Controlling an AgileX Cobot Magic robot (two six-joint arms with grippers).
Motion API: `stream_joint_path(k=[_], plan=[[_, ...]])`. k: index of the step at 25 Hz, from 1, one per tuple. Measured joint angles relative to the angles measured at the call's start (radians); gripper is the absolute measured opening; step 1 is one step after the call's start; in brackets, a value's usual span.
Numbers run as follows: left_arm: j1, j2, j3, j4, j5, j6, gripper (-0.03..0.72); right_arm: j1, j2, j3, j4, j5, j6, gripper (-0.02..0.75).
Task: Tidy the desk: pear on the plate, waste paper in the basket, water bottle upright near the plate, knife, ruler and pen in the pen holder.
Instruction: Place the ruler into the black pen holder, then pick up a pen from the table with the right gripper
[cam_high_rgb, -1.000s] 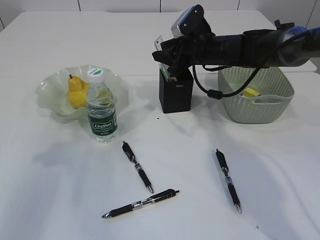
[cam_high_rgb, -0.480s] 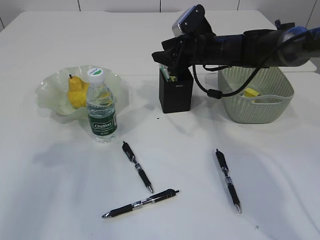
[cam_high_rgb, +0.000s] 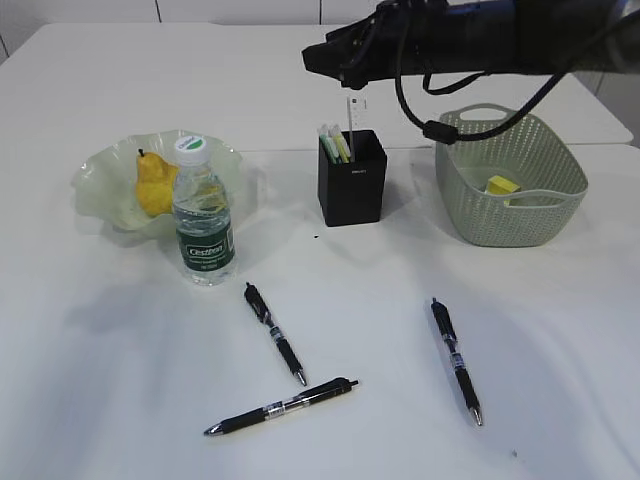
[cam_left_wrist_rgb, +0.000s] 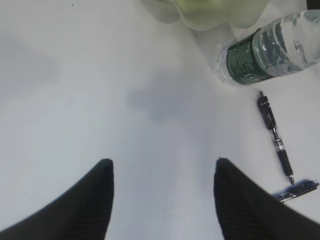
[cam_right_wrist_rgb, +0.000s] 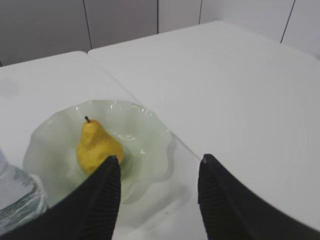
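While apart, empty right jaws above ruler (cam_high_rgb: 351, 125)

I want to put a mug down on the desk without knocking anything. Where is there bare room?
Bare patches: the desk front left, before the water bottle; the strip between pen holder and basket; the far side behind the plate. Crowded: the front middle, where three pens lie.

Yellow pear (cam_high_rgb: 154, 184), pale green plate (cam_high_rgb: 100, 170), black pen holder (cam_high_rgb: 352, 188).
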Motion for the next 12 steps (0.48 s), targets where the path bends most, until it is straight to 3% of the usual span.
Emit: stream_joint_path(k=[7, 12], plan=[[0.0, 0.0, 0.0, 0.0, 0.0, 0.0, 0.447, 0.0, -0.146, 0.0, -0.578, 0.137, 0.678, 0.377], [0.0, 0.0, 0.0, 0.0, 0.0, 0.0, 0.447, 0.009, -0.2, 0.0, -0.853, 0.311, 1.09, 0.377]])
